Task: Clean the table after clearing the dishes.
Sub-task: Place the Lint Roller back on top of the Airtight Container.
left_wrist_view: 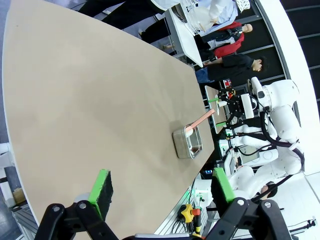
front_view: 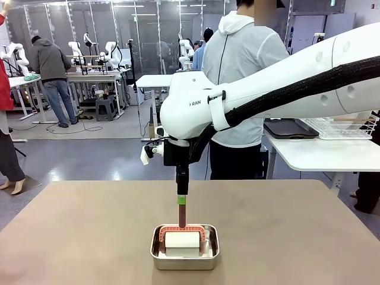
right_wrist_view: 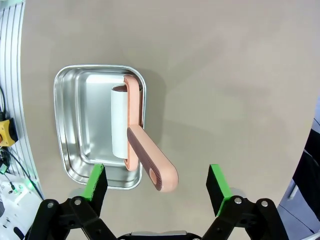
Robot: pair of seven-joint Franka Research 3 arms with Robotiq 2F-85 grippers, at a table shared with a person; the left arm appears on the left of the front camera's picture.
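The tabletop is a broad, matte tan-brown surface, stiff and flat, and bare but for the roller's small pan, so the clearing part looks done and the cleaning is what remains. The tool for that, a lint roller with a white paper roll and a salmon-pink frame and handle, sits in a small steel pan directly below the right gripper, its handle slanting up toward the gap between the spread green-padded fingers, which hold nothing. The roller is probably light and rigid; the handle is smooth plastic and could slip, so the wide end of the grip, well clear of the sticky roll, seems the place to take hold. The thin pan may slide or lift if the roller catches its rim. The left gripper hovers well apart from the pan, its fingers likewise released and empty.
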